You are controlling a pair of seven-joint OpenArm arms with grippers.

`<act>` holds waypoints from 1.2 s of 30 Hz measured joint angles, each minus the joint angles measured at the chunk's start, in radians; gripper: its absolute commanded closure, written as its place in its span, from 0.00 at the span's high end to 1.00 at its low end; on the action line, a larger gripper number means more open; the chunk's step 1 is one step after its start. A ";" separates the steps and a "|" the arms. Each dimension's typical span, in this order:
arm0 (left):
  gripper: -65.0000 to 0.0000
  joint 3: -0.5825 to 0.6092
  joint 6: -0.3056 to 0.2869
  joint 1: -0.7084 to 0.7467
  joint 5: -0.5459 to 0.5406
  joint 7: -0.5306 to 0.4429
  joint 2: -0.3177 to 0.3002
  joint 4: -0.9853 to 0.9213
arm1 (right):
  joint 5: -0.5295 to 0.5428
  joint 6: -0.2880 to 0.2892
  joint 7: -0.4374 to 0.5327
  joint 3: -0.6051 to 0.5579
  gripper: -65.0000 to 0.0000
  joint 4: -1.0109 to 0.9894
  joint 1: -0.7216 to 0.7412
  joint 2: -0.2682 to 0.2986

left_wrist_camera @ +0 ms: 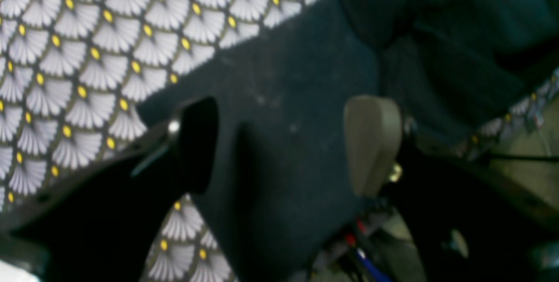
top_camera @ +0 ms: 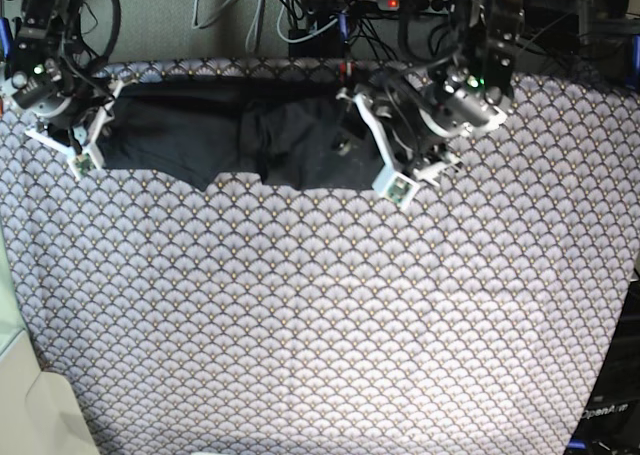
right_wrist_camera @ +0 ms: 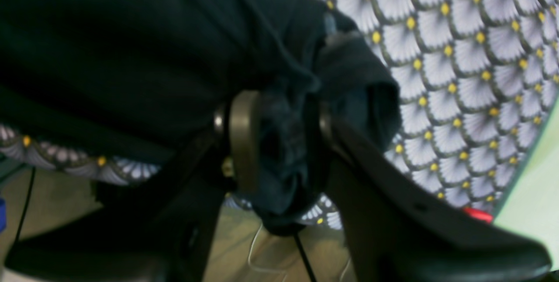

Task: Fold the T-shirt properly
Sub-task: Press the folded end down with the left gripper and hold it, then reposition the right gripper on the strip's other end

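T-shirt (top_camera: 240, 140) lies in a long dark strip along the far edge of the worktop (top_camera: 320, 315). Left fingers (left_wrist_camera: 373, 142) spread apart, released, straddling flat cloth. Right fingers (right_wrist_camera: 244, 138) clenched on a bunched T-shirt end at the worktop edge. Both arms low, angled inward. "OpenArm" lettering (top_camera: 605, 412), partly readable.

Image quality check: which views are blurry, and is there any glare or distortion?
Left wrist view: soft all over, the T-shirt and the open left hand smeared. Right wrist view: also soft, the right hand and bunched cloth nearly black with little detail. Base view: sharper, evenly lit, slight barrel bend at the tablecloth edges; no glare.
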 measured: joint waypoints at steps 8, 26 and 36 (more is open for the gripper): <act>0.69 -0.012 0.003 0.016 0.003 -0.053 0.000 -0.060 | -0.003 0.000 -0.014 0.156 0.30 0.000 0.023 0.016; 0.69 -0.012 0.001 0.023 0.003 -0.060 -0.019 -0.062 | 0.000 0.003 -0.003 0.273 0.30 -0.250 0.130 0.014; 0.69 -0.012 0.000 0.023 0.002 -0.060 -0.019 -0.062 | 0.005 0.001 -0.104 0.272 0.30 -0.249 0.173 0.011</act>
